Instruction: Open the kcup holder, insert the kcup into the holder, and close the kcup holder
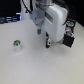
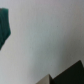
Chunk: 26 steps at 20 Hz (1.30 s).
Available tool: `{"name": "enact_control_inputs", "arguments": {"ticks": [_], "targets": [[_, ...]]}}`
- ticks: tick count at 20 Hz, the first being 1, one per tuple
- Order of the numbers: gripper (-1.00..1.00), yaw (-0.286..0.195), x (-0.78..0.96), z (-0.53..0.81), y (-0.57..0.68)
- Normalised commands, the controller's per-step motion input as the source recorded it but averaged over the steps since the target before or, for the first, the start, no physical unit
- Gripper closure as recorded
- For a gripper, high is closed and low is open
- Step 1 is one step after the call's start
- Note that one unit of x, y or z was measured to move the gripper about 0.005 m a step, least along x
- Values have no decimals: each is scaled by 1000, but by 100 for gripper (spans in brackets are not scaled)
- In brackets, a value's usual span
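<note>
Exterior view: kcup [image 1: 17, 45] lies well apart from end effector [image 1: 48, 42].

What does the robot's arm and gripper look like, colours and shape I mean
In the exterior view the arm is white and bulky, with rounded light-grey casing and darker shading at the joints. The gripper below it ends in small teal-green fingertips; the wrist view shows one as a blurred teal shape. The pictures are too blurred to show markings.

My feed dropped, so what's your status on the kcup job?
Gripper up over the table, nothing seen in it, jaw state unclear. Kcup upright on table, untouched. Kcup holder behind the arm, partly hidden. Nothing between gripper and kcup.
</note>
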Motion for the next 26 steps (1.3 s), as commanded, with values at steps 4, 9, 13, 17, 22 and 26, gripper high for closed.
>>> {"name": "enact_control_inputs", "arguments": {"ticks": [4,9,13,17,22,26], "targets": [[-100,-229,-329,5,-493],[-100,-216,-299,-20,-522],[-100,-214,-318,-45,-549],[-100,-210,-364,-72,-556],[-100,-211,-425,-156,-553],[-100,-186,-456,-354,-577]]}}
